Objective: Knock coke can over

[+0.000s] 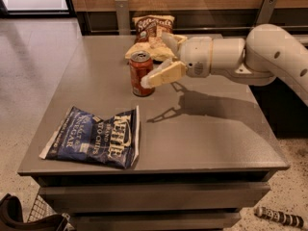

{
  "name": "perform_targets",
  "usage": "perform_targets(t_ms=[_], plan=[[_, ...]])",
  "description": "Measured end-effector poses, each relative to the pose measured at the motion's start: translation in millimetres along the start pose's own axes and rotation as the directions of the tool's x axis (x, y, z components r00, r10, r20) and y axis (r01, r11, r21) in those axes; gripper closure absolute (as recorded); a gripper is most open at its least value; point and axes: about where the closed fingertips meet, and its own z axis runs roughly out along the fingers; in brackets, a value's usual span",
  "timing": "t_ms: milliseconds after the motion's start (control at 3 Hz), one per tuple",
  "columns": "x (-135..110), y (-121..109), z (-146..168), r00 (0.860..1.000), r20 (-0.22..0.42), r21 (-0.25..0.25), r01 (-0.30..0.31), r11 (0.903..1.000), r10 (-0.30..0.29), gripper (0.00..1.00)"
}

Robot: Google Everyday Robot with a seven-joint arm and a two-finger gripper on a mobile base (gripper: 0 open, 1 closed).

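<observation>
Grey and flat, the tabletop (211,138) carries a small red cylindrical coke can (141,75) with a silver metal top. It stands upright toward the back middle. At its right flank hangs the white arm's cream gripper (156,60), jaws spread wide, the lower one touching the can. Nearer me lies a blue crinkled chip bag (94,137). A brown and yellow chip bag (153,25) sits behind the can.

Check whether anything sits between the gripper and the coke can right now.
Nothing visible does. The open gripper is right beside the upright coke can, one finger at its side. The yellow chip bag lies behind the can, the blue Kettle chip bag nearer the camera; neither is between them.
</observation>
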Motion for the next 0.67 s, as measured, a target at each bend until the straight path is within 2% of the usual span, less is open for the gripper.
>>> perform_targets(t_ms=[333, 667], plan=[[32, -8, 16, 0.999, 0.021, -0.013, -0.039, 0.9992, 0.039, 0.00], [50, -13, 27, 0.998, 0.030, -0.022, -0.056, 0.9982, 0.057, 0.00]])
